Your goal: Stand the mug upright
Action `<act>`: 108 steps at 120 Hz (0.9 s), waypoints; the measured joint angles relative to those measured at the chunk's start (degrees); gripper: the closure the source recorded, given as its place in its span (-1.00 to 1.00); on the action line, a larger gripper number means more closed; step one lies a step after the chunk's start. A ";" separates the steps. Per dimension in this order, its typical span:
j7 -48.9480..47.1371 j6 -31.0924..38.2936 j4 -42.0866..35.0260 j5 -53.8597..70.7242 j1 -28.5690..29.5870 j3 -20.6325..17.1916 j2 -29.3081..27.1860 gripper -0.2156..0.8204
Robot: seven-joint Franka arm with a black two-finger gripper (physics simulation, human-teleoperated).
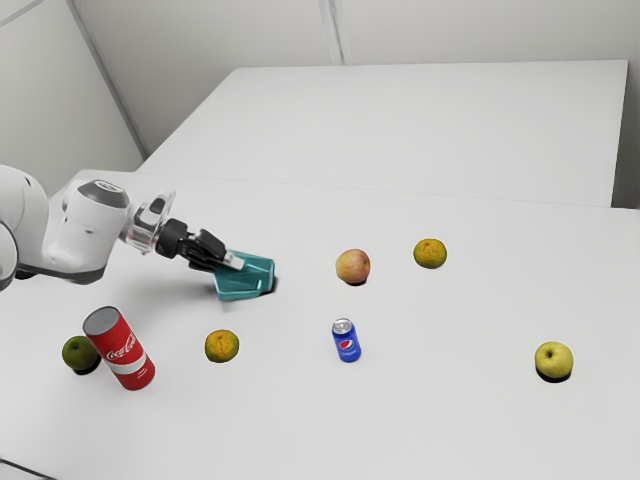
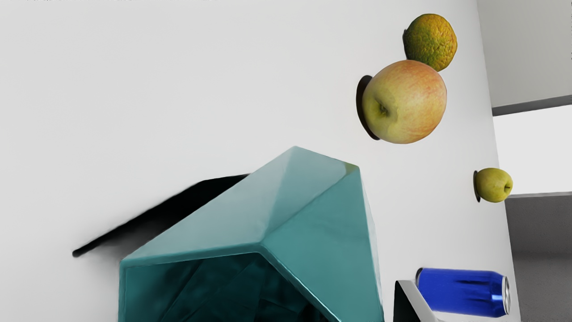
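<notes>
Mug on its side by tool, cut off in wrist view | tool spread, one fingertip seen, other hidden | contact unclear | on white worktop | pale walls behind

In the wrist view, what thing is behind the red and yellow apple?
Behind the apple is a rough green-orange citrus fruit. The apple covers part of its near edge, so that part cannot be seen.

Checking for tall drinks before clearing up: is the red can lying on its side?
No, the red can stands on its base, its grey top facing up.
</notes>
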 joint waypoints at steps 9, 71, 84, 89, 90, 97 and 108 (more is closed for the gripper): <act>0.65 -0.07 0.00 -0.04 -0.03 0.00 -0.07 0.76; 1.74 4.68 -1.17 5.34 -4.10 -0.62 -5.67 0.89; -0.24 7.70 -2.28 12.89 -6.64 -0.68 -9.47 0.90; -1.25 9.00 -3.02 16.34 -7.64 -0.70 -10.80 0.91; -1.47 9.27 -3.17 17.15 -7.84 -0.71 -11.02 0.91; -3.14 11.10 -3.83 22.51 -9.16 -0.82 -12.01 0.91; -5.86 14.45 -5.82 30.52 -10.56 -1.70 -13.59 0.92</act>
